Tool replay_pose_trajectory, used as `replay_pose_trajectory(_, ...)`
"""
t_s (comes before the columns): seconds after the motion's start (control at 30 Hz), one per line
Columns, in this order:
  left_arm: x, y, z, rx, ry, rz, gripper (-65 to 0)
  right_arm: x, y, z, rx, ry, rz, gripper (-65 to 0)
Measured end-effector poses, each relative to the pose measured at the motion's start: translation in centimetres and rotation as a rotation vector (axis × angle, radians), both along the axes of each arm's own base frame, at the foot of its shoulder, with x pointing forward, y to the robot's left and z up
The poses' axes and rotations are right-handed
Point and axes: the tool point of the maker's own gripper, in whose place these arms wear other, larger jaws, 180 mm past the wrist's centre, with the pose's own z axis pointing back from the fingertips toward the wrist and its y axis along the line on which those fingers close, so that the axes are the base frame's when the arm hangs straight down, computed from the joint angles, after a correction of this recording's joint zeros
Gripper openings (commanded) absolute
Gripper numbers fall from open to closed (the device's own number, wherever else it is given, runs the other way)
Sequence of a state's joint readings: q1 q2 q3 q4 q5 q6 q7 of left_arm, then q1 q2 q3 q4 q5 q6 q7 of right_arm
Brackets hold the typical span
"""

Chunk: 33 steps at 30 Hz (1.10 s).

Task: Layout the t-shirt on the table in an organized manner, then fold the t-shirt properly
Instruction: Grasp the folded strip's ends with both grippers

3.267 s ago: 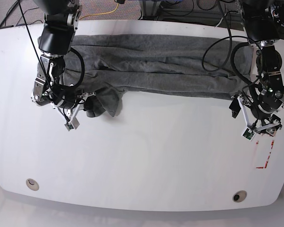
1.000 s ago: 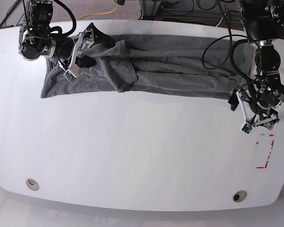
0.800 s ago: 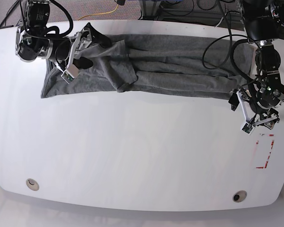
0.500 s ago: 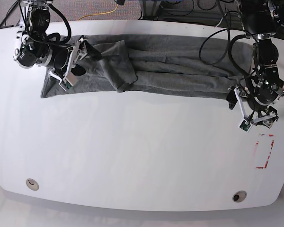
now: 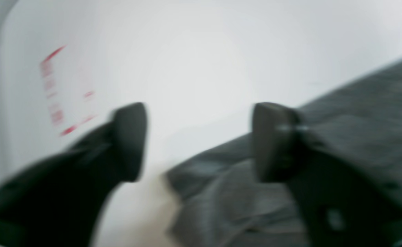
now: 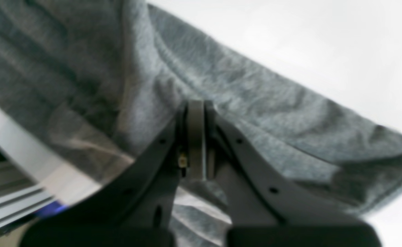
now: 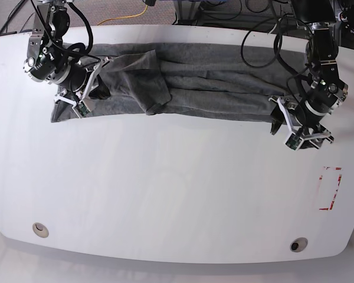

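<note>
Grey cloth of the t-shirt (image 7: 206, 82) lies in a rumpled band along the far side of the table (image 7: 165, 194). We see the right gripper (image 6: 196, 113) shut above the cloth near its end. The left gripper (image 5: 197, 140) stands apart astride the opposite corner, one finger over fabric.

Far edge crowded, near half of the table open

The t-shirt (image 7: 194, 79) lies bunched in a band along the far edge of the table (image 7: 165, 194), with both arms low over its two ends (cables trail behind them). Everything nearer is bare white surface, apart from the flat red tape rectangle (image 7: 330, 188) and two cable holes (image 7: 40, 229), none of them blocking passage.
</note>
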<state>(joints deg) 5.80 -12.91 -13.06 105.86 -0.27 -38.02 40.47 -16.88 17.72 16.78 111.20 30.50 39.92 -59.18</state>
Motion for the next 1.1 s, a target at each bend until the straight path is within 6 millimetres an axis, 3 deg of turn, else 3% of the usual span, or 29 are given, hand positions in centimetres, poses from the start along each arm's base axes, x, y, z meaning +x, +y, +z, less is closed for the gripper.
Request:
replay_pose_trajectory(0.13,-1.2,-0.8,-0.7,-0.039,-0.011,-0.025,-52.5,-0.6,-0.1,-0.7,-0.018,0.002,-0.017,-64.8)
replay_pose_trajectory(0.27,-3.2,-1.1,-2.3,-0.055,0.03,-0.033,-64.3,-1.2,0.5,-1.0,-0.018,0.001,-0.026,-64.8)
replay_pose_trajectory(0.63,-8.8,-1.1,-6.2,-0.059,0.174,-0.032,-65.0,-4.1,1.4,-2.5,-0.006,0.058,-0.045,-64.8)
replay_pose_trajectory(0.8,-11.3,0.7,-7.7,-0.052,0.239,0.02,-65.0,-5.0,1.6,-3.3,0.046,0.057,-0.07,-64.8)
replay_pose_trajectory(0.97,-12.2,1.4,-9.6,-0.072,0.289,0.052,-65.0,-5.9,1.2,-5.7,0.092,0.107,-0.117,-64.8)
replay_pose_trajectory(1.1,-11.4,1.3,-10.1,-0.125,0.273,0.061,-65.0,-5.0,1.1,-6.5,0.183,0.08,-0.16,-64.8)
